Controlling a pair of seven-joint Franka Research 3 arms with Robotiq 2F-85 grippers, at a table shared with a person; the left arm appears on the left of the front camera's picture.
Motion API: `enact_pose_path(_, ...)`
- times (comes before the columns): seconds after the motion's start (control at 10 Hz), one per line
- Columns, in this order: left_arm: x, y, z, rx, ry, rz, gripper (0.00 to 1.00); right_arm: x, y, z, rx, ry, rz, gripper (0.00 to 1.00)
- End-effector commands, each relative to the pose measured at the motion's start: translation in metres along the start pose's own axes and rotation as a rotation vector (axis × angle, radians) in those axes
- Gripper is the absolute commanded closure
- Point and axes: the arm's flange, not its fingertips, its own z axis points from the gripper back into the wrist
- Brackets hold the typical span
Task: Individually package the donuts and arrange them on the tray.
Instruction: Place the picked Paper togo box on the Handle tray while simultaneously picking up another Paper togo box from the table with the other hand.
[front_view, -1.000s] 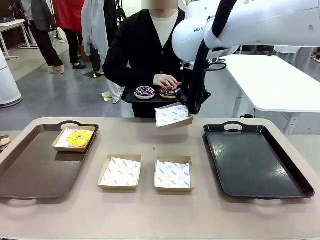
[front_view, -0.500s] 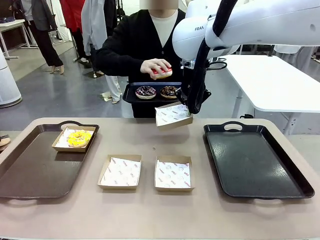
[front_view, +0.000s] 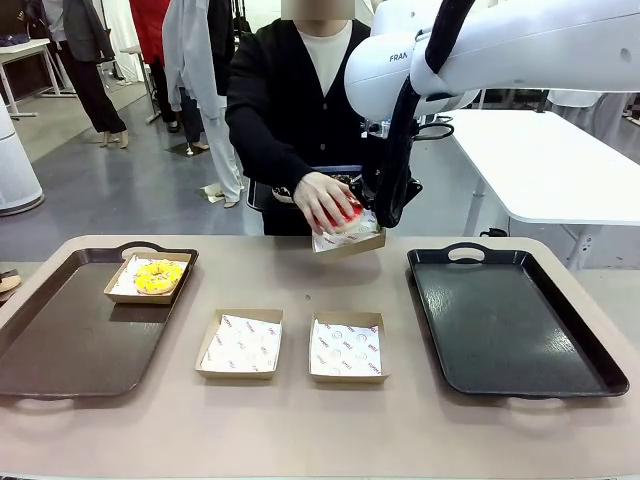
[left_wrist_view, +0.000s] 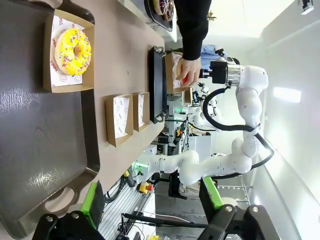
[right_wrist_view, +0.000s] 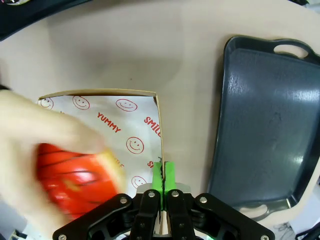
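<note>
My right gripper (front_view: 378, 218) is shut on the edge of a paper-lined box (front_view: 347, 240), holding it tilted in the air above the table's far edge. In the right wrist view the green pads (right_wrist_view: 163, 176) pinch the box wall (right_wrist_view: 159, 131). A person's hand (front_view: 322, 197) lowers the red-iced donut (front_view: 342, 214) into that box; up close the red donut (right_wrist_view: 75, 174) is blurred. The yellow-iced donut (front_view: 159, 276) lies in a box on the brown tray (front_view: 60, 345). My left gripper (left_wrist_view: 151, 199) stands open off to the side, away from the yellow donut (left_wrist_view: 75, 46).
Two empty lined boxes (front_view: 240, 343) (front_view: 346, 348) sit side by side at the table's middle front. A black tray (front_view: 510, 320) lies bare on the right. The person stands at the far side; two more donuts (left_wrist_view: 162, 6) rest on a small dark tray there.
The person's hand has carried the red donut from above the small tray down into the box in my right gripper. Neither arm has moved.
</note>
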Motion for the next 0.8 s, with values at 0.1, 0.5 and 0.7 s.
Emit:
enact_pose_path(0.1, -0.0026, -0.0004, 0.0013, -0.007, 0.001, 0.001, 0.0, -0.0029, -0.0026, -0.0001, -0.002, -0.004, -0.001, 1.0)
enact_pose_path(0.5, -0.0026, -0.0004, 0.0013, -0.007, 0.001, 0.001, 0.0, -0.0029, -0.0026, -0.0001, -0.002, -0.004, -0.001, 1.0)
enact_pose_path(0.7, -0.0026, -0.0004, 0.0013, -0.007, 0.001, 0.001, 0.0, -0.0029, -0.0026, -0.0001, -0.002, -0.004, -0.001, 1.0)
